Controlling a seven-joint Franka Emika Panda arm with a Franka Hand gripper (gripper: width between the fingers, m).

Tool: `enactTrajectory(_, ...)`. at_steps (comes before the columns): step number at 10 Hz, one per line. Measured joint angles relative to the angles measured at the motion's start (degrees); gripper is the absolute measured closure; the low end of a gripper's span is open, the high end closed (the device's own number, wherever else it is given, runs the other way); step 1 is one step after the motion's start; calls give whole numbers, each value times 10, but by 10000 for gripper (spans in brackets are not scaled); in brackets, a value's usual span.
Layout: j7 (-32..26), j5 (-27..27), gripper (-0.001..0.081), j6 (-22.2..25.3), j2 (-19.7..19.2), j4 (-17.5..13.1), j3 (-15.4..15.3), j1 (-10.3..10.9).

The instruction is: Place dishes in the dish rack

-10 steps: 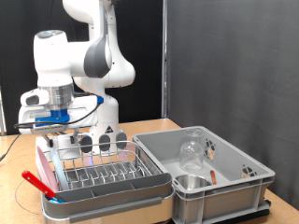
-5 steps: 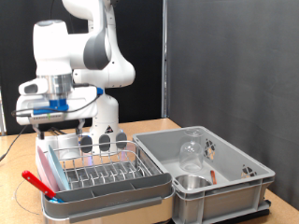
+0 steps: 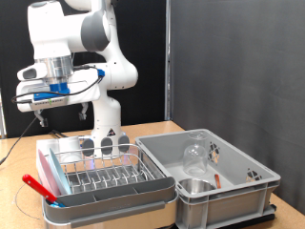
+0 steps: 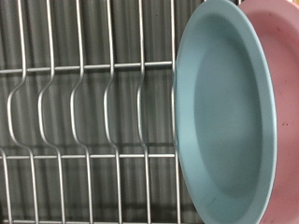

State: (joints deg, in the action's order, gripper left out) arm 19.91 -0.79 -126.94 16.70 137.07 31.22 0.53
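Observation:
The dish rack [image 3: 103,174], silver wire in a shallow white-grey tray, stands at the exterior view's lower left. Pink and teal round plates [image 3: 105,145] stand upright at its left end. The wrist view looks down on the wire prongs [image 4: 84,112], with a teal plate [image 4: 229,112] standing in them and a pink plate [image 4: 280,56] behind it. The gripper [image 3: 44,113] hangs high above the rack's back left corner, touching nothing; no fingers show in the wrist view. A clear glass [image 3: 195,153], a metal cup [image 3: 194,187] and a thin red-handled utensil [image 3: 217,177] lie in the grey tub.
The deep grey plastic tub [image 3: 238,189] stands right of the rack on the wooden table. A red object [image 3: 36,185] rests at the rack's front left corner. The robot base [image 3: 107,119] stands behind the rack. A black curtain fills the background.
The arm has risen well above the rack and moved a little towards the exterior view's left. The plates, the rack and the tub's contents have not moved.

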Motion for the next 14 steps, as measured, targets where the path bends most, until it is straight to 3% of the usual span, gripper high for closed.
enactTrajectory(2,-17,23,-2,2,0,2,0,4)
enactTrajectory(4,-26,64,-2,26,1,-3,-6,25)
enactTrajectory(8,-22,97,-2,41,2,-11,-46,70)
enactTrajectory(10,-1,99,-2,41,3,-15,-69,80)
enactTrajectory(12,-33,106,-2,40,2,-14,-66,83)
enactTrajectory(14,-87,125,-2,17,2,-15,-77,109)
